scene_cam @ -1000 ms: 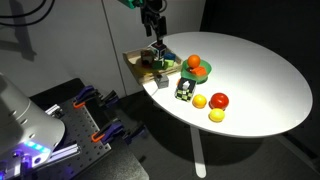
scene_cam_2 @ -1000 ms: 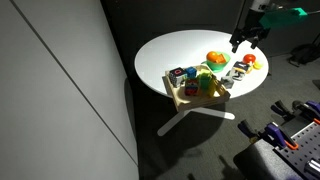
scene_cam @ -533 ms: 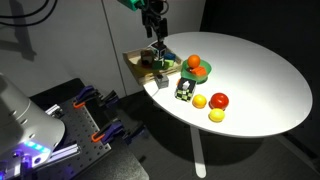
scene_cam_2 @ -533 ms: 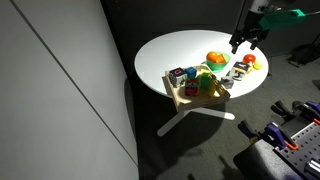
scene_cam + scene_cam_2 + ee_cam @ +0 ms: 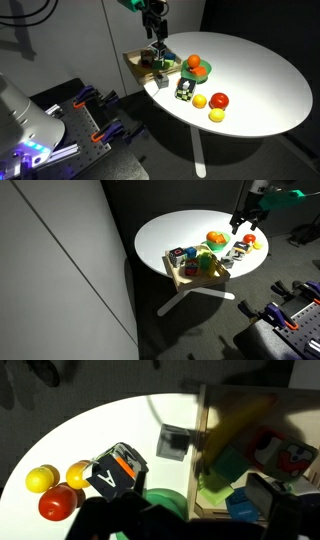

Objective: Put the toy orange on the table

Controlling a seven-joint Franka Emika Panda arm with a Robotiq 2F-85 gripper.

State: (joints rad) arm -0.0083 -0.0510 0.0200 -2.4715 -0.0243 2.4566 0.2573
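Note:
The toy orange (image 5: 194, 61) is a deep-orange ball resting in a green bowl (image 5: 203, 72) on the round white table (image 5: 250, 70). It also shows in an exterior view (image 5: 215, 237). My gripper (image 5: 155, 38) hangs above the table between the wooden tray (image 5: 140, 62) and the bowl, a little to the side of the orange and well above it. It also shows in an exterior view (image 5: 244, 222). In the wrist view its dark fingers (image 5: 195, 520) stand apart and hold nothing. They cover part of the green bowl (image 5: 165, 498), and the orange is hidden there.
A paler yellow-orange fruit (image 5: 199, 101), a red fruit (image 5: 219, 100) and a yellow fruit (image 5: 216, 115) lie near the table's edge. A printed cube (image 5: 184, 90) sits beside the bowl. The tray holds several coloured blocks (image 5: 235, 470).

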